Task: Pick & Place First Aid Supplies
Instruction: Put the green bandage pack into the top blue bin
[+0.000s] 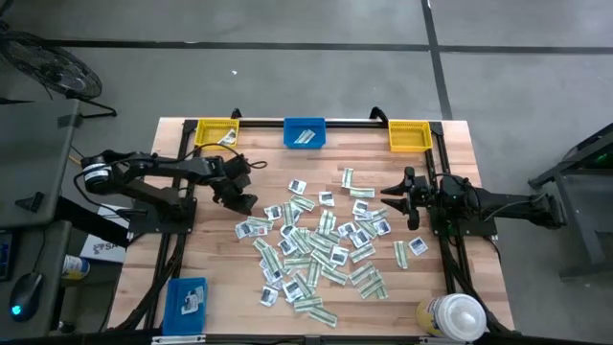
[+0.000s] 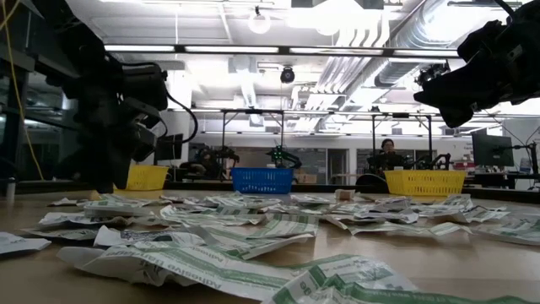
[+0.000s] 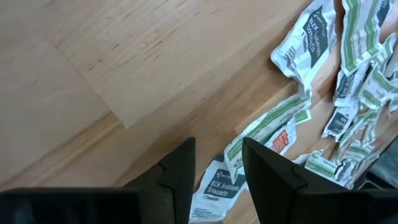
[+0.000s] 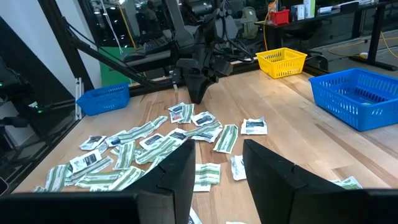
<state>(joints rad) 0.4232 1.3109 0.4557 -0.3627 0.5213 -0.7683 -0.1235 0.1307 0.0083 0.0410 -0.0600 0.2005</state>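
Hovering over packets (image 1: 316,244), left gripper (image 1: 243,203) gapes empty.

place: we see a robotics lab | cues: exposed ceiling ducts (image 2: 371,34), more robot rigs (image 2: 278,156) behind, a seated person (image 2: 388,152), monitors (image 2: 492,150)

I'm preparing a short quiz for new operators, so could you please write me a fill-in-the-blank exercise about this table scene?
1. Along the table's far edge, the bin between the two yellow bins is coloured ____.
2. The left tool hangs over the pile's edge with nothing between its ____ fingers.
3. The paper packets lie scattered on the ____ table.
4. The white-capped bottle stands at the near edge, on the ____ arm's side.

Missing words: blue; open; wooden; right
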